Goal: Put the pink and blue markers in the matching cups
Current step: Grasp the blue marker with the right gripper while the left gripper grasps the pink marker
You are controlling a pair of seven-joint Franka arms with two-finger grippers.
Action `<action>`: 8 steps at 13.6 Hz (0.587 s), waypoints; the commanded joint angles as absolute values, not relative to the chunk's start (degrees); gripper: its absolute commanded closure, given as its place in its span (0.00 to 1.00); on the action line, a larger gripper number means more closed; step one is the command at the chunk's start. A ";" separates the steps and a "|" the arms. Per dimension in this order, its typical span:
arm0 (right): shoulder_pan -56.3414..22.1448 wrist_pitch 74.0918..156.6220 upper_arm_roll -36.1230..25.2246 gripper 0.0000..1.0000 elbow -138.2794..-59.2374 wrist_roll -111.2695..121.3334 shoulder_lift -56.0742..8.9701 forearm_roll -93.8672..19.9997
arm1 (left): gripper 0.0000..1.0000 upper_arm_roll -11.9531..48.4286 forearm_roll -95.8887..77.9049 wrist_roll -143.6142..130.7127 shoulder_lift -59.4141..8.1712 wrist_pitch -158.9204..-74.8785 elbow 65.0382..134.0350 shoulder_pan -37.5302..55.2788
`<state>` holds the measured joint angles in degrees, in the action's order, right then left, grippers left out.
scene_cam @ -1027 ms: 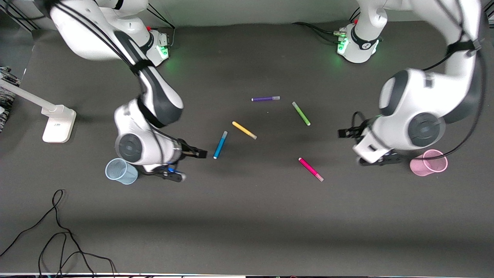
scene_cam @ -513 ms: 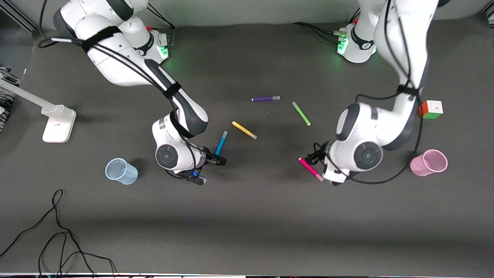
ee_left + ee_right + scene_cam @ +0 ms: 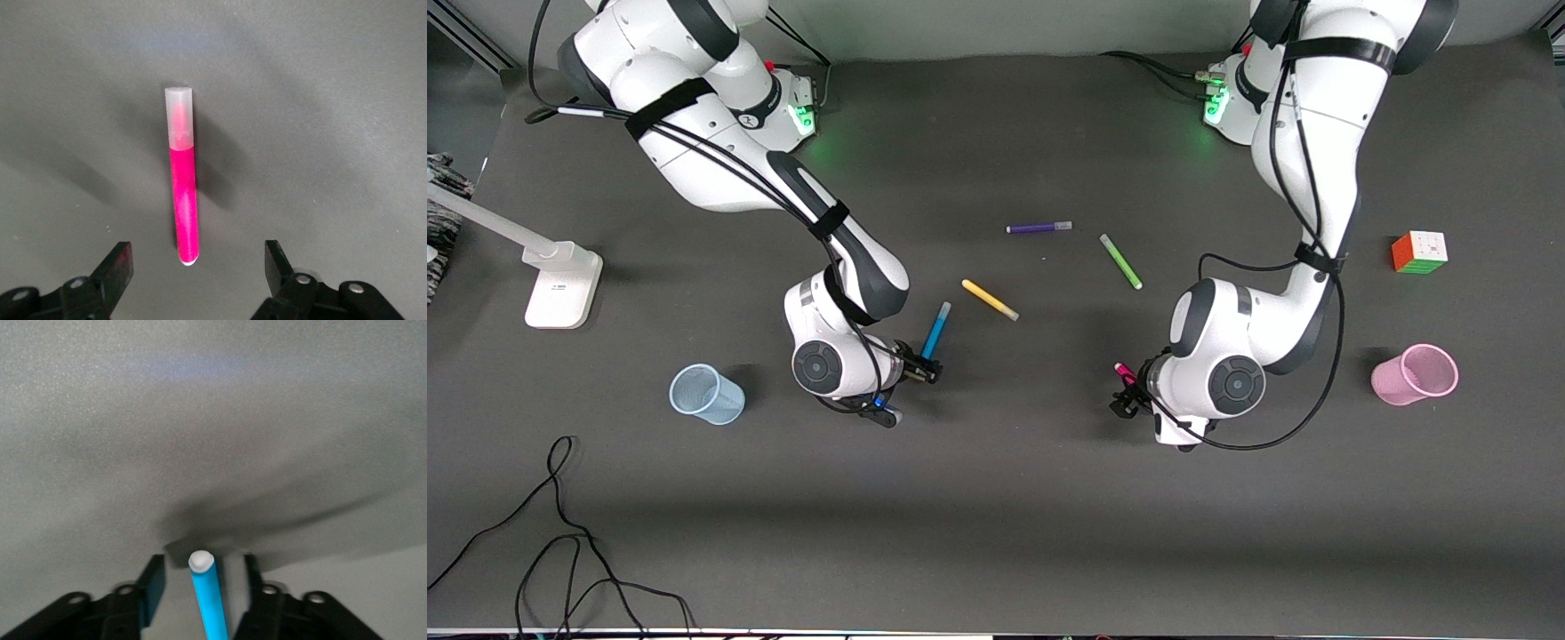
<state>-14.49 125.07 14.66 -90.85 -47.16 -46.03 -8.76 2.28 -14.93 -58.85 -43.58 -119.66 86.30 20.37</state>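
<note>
A: Over the middle of the table (image 3: 996, 498), how do the markers lie for the two grippers?

B: The pink marker (image 3: 183, 187) lies flat, toward the left arm's end of the table. In the left wrist view its long axis runs straight away from the left gripper (image 3: 197, 267), with the butt end between the spread fingers and the pale cap farthest off. The fingers are wide apart and do not touch it. So I think the closing would go across the barrel.

A: And the blue one?

B: The blue marker (image 3: 935, 332) lies toward the right arm's end. The right gripper (image 3: 200, 583) has its fingers open on both sides of the white tip, quite low. The pink cup (image 3: 1415, 374) and the blue cup (image 3: 706, 394) stand well apart from the markers, each at its own arm's end of the table.

A: What changed?

B: One second ago both grippers were beside their cups. Half a second ago they were already near the markers. Now each is over its marker, and the markers have not moved.
</note>
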 commanded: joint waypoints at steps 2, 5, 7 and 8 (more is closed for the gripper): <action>-14.41 126.21 15.12 0.95 -91.23 -48.52 -46.05 -9.49 | 0.19 1.93 -15.56 -60.64 -44.12 -119.71 85.86 21.36; -14.15 125.51 15.03 1.00 -91.06 -48.34 -45.62 -9.49 | 0.31 2.02 -15.47 -60.56 -44.12 -122.51 88.24 21.45; -13.80 122.28 14.94 1.00 -91.14 -47.64 -42.82 -9.32 | 0.34 1.93 -15.29 -59.94 -44.12 -122.70 89.38 21.45; -13.71 120.86 14.51 1.00 -91.49 -47.38 -40.63 -8.97 | 0.37 2.02 -15.21 -59.94 -43.95 -122.87 90.25 21.53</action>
